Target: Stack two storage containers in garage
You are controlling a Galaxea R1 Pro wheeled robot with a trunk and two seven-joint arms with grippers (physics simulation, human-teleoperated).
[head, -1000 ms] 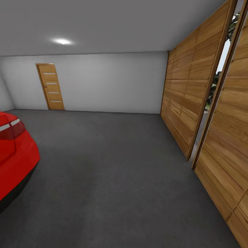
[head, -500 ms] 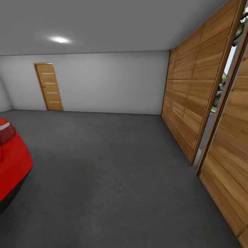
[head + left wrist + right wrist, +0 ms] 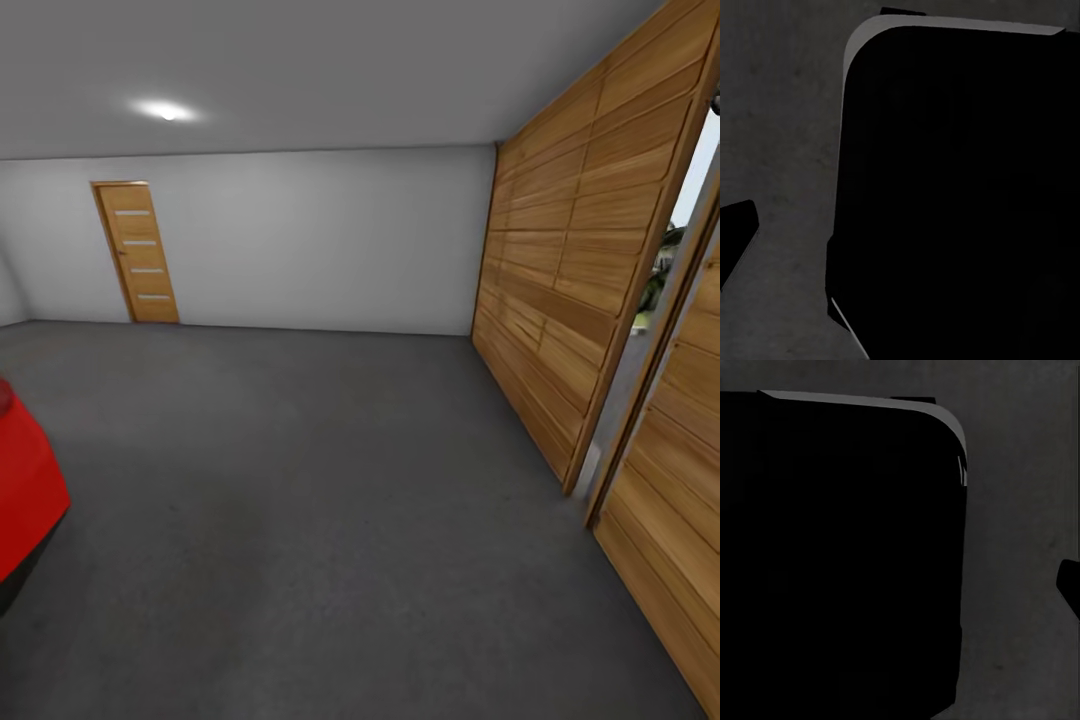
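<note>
Zero storage containers showing; robot is standing in the garage. Red car (image 3: 25,500) sitting near left, the floor (image 3: 300,500) spreading centre, inner door (image 3: 137,252) far left, slatted panel door (image 3: 570,300) right. Claw states: cannot tell. Transit step, likely; next needs locating containers.

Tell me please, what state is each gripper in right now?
Left gripper: cannot be told; the left wrist view shows a large black shape over the dark grey floor.
Right gripper: cannot be told; the same there.
</note>
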